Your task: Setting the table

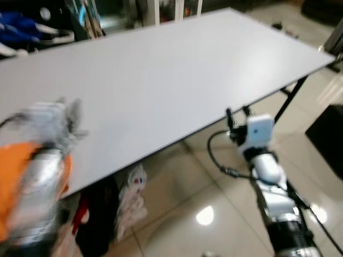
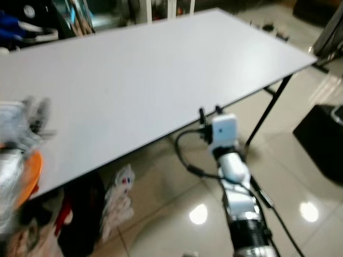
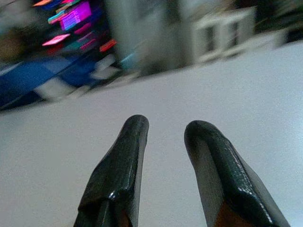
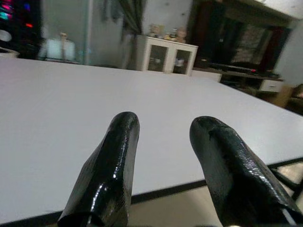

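White table (image 1: pixel 161 80) spans the head views, top bare except by the left arm. Left gripper (image 3: pixel 163 142) over the table near its edge at 9 o'clock, blurred; fingers narrowly parted, nothing between them. Something orange (image 1: pixel 16 166) at the left arm, too blurred to identify. Right gripper (image 4: pixel 163 135) just off the near edge at 4 o'clock, fingers narrowly parted, holding nothing. Right wrist view adds a white cabinet (image 4: pixel 165 56) beyond the table.
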Robot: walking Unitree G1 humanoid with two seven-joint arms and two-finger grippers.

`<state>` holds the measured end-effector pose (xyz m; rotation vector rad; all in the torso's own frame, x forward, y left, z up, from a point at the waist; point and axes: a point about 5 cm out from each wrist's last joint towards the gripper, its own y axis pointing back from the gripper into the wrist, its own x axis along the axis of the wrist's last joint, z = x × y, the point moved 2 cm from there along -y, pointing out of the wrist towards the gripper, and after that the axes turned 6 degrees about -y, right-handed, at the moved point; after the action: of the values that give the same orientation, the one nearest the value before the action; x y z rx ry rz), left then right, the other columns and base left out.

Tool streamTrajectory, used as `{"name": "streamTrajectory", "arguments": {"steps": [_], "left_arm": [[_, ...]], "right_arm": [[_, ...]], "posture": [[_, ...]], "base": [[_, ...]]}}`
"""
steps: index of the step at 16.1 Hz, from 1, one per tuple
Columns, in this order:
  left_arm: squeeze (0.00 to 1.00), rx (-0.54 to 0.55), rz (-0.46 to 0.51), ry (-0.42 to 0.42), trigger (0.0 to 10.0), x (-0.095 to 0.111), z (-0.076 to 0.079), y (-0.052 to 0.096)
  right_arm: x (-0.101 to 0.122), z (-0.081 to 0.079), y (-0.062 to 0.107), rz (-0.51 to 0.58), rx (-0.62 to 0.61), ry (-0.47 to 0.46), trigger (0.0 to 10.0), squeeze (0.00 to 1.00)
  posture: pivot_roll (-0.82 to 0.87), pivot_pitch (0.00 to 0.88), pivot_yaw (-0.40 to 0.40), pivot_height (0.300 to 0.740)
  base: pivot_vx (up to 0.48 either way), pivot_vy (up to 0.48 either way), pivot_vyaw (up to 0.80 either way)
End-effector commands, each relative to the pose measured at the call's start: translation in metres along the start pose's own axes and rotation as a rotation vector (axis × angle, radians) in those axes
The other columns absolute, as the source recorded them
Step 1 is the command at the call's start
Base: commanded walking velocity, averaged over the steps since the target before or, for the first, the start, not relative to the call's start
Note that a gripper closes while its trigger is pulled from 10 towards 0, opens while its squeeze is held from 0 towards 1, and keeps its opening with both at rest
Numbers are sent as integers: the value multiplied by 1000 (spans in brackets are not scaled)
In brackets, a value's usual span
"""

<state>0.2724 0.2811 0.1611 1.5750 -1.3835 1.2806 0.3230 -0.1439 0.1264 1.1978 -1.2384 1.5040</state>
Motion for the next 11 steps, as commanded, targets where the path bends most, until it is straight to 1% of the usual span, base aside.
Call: {"name": "streamTrajectory", "arguments": {"steps": [1,2,3,4,5,6,7,8,9,10,11], "left_arm": [[0,62,24,10,10000,12,-17,3],[0,67,26,11,10000,14,-17,5],[0,58,28,22,10000,18,-10,7],[0,31,29,48,10000,22,3,8],[0,-36,43,58,10000,29,25,5],[0,-59,28,64,10000,27,30,4],[0,-95,-13,56,10000,21,37,2],[0,-103,-32,65,10000,17,43,1],[0,-119,-56,88,10000,14,52,0],[0,-129,-69,92,10000,12,61,-1],[0,-133,-78,97,10000,9,66,0]], "right_arm": [[-4,-9,0,-19,45,-16,10000,0],[-4,-11,-1,-18,58,-30,10000,0],[-4,-16,-4,-26,75,-52,10000,0],[-5,-21,-7,-27,82,-48,10000,0],[-3,-27,-11,-20,85,-93,10000,0],[-4,-27,-12,-24,76,-95,10000,0],[-7,-26,-12,-38,64,-98,10000,0],[-10,-24,-11,-54,51,-92,10000,0],[-12,-21,-10,-66,41,-103,10000,0],[-12,-19,-9,-65,37,-98,10000,0],[-13,-19,-8,-68,36,-93,10000,0]], "posture": [[-16,0,6,740],[-1,0,0,740],[4,0,0,740],[7,0,1,740],[1,0,13,740],[-6,0,20,740],[-12,0,22,740],[-27,0,29,740],[-29,0,29,740],[-39,0,32,740],[-53,0,34,740]], "base": [[0,0,0],[0,0,0],[0,0,794],[0,0,788],[0,0,763],[0,0,738],[0,0,744],[0,0,669],[0,0,0],[0,0,0],[0,0,0]]}}
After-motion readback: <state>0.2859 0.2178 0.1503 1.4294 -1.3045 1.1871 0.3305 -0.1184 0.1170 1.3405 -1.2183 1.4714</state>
